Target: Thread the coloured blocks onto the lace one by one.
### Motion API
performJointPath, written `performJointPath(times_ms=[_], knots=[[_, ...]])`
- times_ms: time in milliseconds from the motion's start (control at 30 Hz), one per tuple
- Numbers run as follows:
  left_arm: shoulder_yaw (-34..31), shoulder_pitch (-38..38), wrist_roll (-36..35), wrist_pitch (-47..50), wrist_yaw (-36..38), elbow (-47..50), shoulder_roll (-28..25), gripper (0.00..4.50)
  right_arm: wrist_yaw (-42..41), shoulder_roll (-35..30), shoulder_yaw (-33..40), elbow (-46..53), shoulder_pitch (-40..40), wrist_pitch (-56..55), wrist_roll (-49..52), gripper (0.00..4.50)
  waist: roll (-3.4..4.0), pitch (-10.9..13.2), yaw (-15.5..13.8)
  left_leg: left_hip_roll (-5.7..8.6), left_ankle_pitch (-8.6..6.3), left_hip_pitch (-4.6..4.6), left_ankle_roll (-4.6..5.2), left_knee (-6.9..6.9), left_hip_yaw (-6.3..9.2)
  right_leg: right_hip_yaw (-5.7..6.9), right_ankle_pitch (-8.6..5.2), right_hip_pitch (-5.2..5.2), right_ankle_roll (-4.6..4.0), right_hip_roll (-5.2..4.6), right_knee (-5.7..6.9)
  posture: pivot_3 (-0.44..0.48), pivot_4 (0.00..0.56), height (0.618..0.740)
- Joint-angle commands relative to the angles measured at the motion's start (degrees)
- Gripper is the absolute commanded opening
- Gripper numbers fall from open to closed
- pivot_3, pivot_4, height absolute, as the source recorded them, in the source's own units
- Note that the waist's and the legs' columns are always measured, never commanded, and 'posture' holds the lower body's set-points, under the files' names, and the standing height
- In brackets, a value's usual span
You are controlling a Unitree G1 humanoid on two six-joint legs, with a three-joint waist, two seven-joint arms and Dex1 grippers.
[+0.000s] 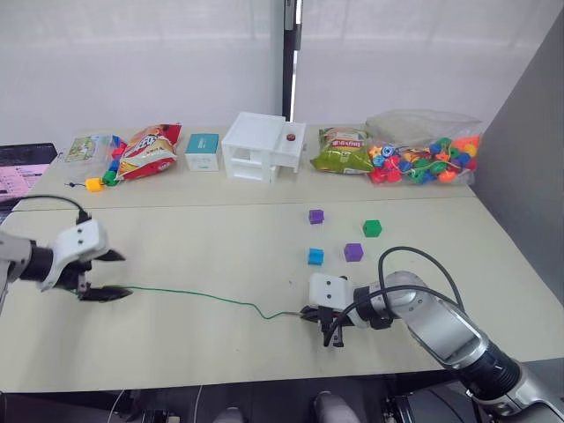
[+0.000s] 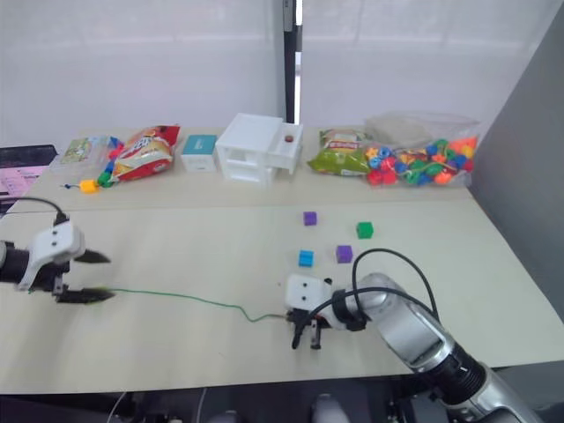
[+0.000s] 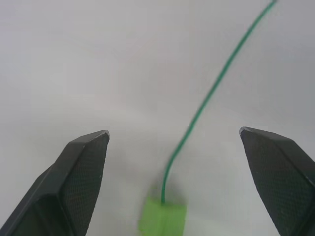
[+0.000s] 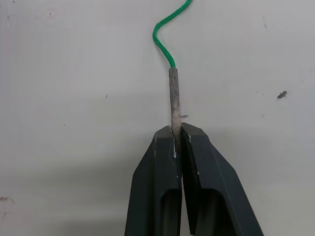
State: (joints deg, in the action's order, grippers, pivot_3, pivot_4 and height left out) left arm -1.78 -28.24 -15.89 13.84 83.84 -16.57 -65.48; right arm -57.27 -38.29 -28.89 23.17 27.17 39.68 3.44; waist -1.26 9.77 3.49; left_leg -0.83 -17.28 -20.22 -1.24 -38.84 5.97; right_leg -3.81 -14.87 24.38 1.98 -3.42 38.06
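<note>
Across the pale table, from the head camera: green lace stretched flat between the two arms. Left gripper at the lace's far left end, fingers spread, one above and one along the string. Right gripper at the other end, pinching down near the front edge. Four loose blocks just beyond the right gripper: purple block, green block, blue block and a second purple block, none on the lace yet. Further back, a white box, snack bags and a clear bag of beads, not needed now.

Through the left wrist camera: fingers wide apart, nothing between them but the lace running away over the table and a small light-green piece at its near end, lying on the surface, ungripped.

Through the right wrist camera: black fingertips closed tight on the stiff dark tip of the lace, most of the tip sticking out ahead, green string curling away beyond it.

Step in hand, by the look of it: securing the tip before the next threading. Next move likely calls for lifting the tip clear of the table and fetching a block, probably the blue one as nearest, then lining its hole up with the protruding tip.
</note>
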Motion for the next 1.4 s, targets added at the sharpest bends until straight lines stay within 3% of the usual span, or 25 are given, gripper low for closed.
performJointPath(times_ms=[33,167,300,600,700,1067,1400], knots=[[0.3,3.1,-8.6,10.6,-2.7,17.9,5.1,4.46,1.0,1.5,-0.3,1.6,2.3,1.5,-0.5,0.00,0.03,0.0,0.0,0.00,0.00,0.00,0.00,0.00,-0.01,-0.01,0.00,-0.01,0.01,-0.02,-0.02,0.000,0.150,0.740],[5.6,4.7,-7.8,13.9,-9.7,27.9,14.0,4.46,2.0,2.5,-1.3,1.0,3.4,2.8,-1.5,0.00,-0.01,0.0,0.2,-0.01,0.00,-0.01,0.00,0.01,0.00,-0.01,0.01,0.03,0.00,0.03,0.00,0.000,0.150,0.740],[14.4,4.7,-0.8,8.0,-14.9,27.6,23.5,4.46,2.6,3.3,-2.3,1.7,4.3,4.8,-1.8,0.00,-0.02,0.0,0.1,0.02,0.00,-0.01,0.00,-0.02,0.01,-0.02,0.02,0.00,-0.01,0.00,-0.02,0.000,0.150,0.740],[21.8,2.6,6.9,1.5,-16.6,19.0,29.7,4.46,3.3,3.8,-3.7,2.0,5.6,7.2,-2.7,0.00,-0.04,0.0,-0.5,0.04,0.00,0.01,0.00,-0.05,0.01,-0.03,0.02,-0.03,-0.01,0.00,-0.06,0.000,0.150,0.740],[22.1,2.1,7.7,0.7,-16.3,17.8,30.6,3.65,3.5,3.6,-3.8,2.0,5.6,7.5,-2.8,0.00,-0.04,0.0,-0.9,0.05,0.00,0.00,0.00,-0.07,0.01,-0.03,0.02,-0.03,-0.01,0.00,-0.06,0.000,0.150,0.740],[21.2,1.9,6.6,2.4,-16.3,19.1,32.1,0.04,3.6,3.6,-4.2,1.9,5.5,7.7,-2.8,0.00,-0.04,0.0,-1.0,0.05,0.00,0.00,0.00,-0.07,0.01,-0.03,0.02,-0.03,-0.01,-0.01,-0.06,0.000,0.150,0.740],[20.3,1.8,5.1,4.6,-15.4,21.1,32.2,0.04,3.2,2.3,-5.3,2.1,4.3,7.4,-3.2,0.00,-0.04,0.0,-1.0,0.05,0.00,0.00,0.00,-0.07,0.01,-0.03,0.02,-0.04,-0.01,-0.01,-0.06,0.000,0.150,0.740]])
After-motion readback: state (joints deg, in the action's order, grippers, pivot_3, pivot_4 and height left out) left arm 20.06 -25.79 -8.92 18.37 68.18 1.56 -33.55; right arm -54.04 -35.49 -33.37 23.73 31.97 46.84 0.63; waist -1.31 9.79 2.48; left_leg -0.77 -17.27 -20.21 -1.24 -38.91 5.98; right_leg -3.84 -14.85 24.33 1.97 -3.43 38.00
